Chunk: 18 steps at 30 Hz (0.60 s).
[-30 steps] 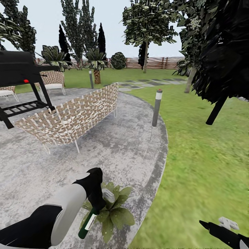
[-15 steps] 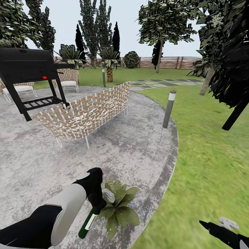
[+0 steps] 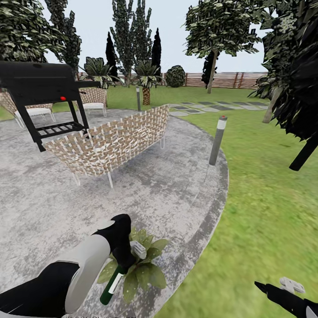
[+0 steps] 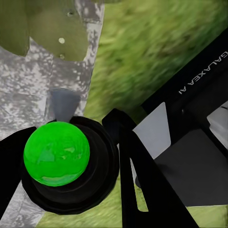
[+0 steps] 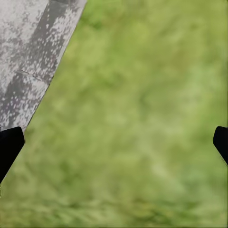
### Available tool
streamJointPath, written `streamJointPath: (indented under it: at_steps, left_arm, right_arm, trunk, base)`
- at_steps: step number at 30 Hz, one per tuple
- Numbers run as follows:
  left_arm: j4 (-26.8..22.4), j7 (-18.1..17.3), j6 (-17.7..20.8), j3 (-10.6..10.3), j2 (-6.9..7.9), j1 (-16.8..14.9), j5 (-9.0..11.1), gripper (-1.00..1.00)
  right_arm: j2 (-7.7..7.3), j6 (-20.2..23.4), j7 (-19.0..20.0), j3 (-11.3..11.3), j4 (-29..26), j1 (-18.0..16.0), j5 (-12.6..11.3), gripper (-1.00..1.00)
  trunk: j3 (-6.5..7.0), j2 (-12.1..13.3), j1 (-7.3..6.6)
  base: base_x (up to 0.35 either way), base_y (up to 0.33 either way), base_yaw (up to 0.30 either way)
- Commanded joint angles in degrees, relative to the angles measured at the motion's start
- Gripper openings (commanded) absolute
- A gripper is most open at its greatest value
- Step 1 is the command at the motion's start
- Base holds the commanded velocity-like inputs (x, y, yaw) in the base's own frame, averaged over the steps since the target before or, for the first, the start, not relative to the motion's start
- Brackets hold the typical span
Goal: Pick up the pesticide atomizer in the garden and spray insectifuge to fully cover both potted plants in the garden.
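Item, your left hand (image 3: 118, 260): clamped on the pesticide atomizer (image 3: 111, 282), dark green bottle hanging down, grey cone at its 12 o'clock in left wrist view. Potted plant (image 3: 140, 267): directly beneath, leaves touching the bottle in head view, on grey paving (image 3: 168, 198) beside the lawn (image 3: 265, 198). Step: spraying this plant; next, aim over every leaf. Right hand (image 5: 114, 137): spread wide, empty, over grass.

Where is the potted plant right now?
In the head view, the potted plant sits low and left of centre on the grey paving near its lawn edge, just beneath the left hand.
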Motion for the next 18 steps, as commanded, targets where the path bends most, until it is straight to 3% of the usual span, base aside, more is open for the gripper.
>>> streamJointPath:
  at_steps: [1,11,18]
  left_arm:
    - [-0.08,-0.53,0.50,-0.15,-0.01,-0.02,-0.36,-1.00]
    - [0.00,-0.52,0.51,-0.15,-0.03,-0.02,-0.28,-1.00]
    - [0.01,-0.52,0.50,-0.15,-0.03,-0.02,-0.27,-1.00]
  right_arm:
    - [0.01,0.41,0.34,-0.49,-0.11,-0.01,0.36,1.00]
    - [0.01,0.41,0.34,-0.49,-0.11,-0.01,0.36,1.00]
    - [0.01,0.41,0.36,-0.49,-0.11,-0.01,0.36,1.00]
  trunk:
    - [-0.06,-0.02,-0.01]
    - [-0.06,-0.02,-0.01]
    - [-0.06,-0.02,-0.01]
  base:
    - [0.000,-0.069,0.249]
    - [0.000,-0.014,0.233]
    - [0.000,-0.300,0.018]
